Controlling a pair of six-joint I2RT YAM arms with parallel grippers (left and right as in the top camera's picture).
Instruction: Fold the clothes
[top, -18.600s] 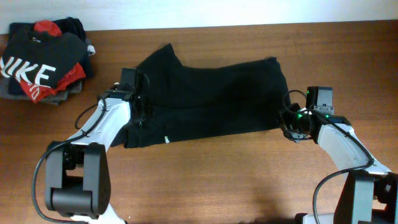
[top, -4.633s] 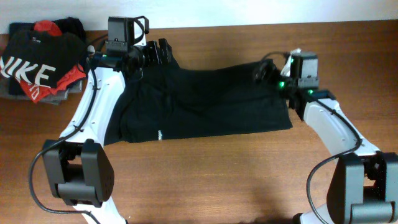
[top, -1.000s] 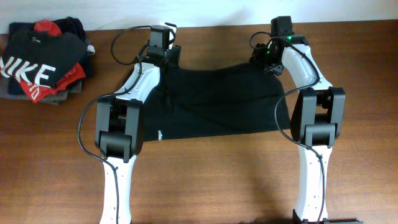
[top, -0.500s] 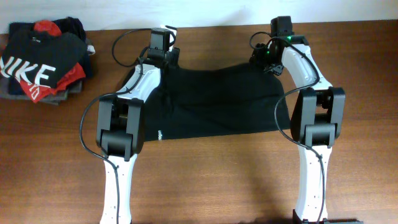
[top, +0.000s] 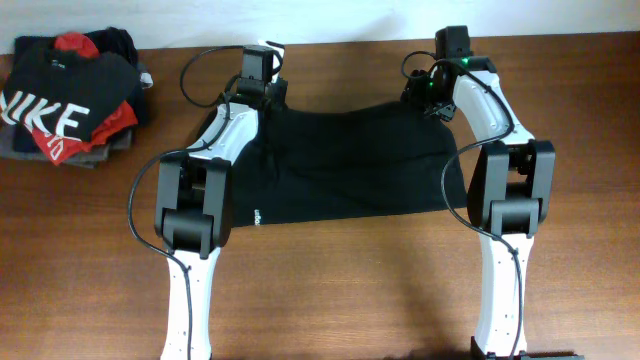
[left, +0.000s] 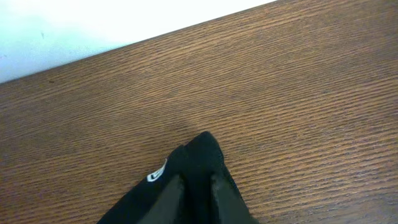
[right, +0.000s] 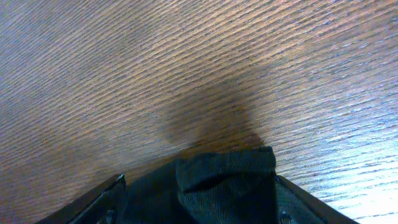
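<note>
A black T-shirt (top: 350, 160) lies spread flat across the middle of the wooden table (top: 350, 290). Its straight near edge faces the arm bases, and small white lettering (top: 256, 214) sits at its near left corner. At the far left corner, the left gripper (left: 191, 186) is clamped tight on a point of the cloth, which pokes out between its fingers (left: 169, 196). At the far right corner, the right gripper (right: 199, 186) has its jaws wide open around a thick bunch of fabric, which casts a shadow on the wood. A pile of folded clothes (top: 65, 100) sits at the far left.
</note>
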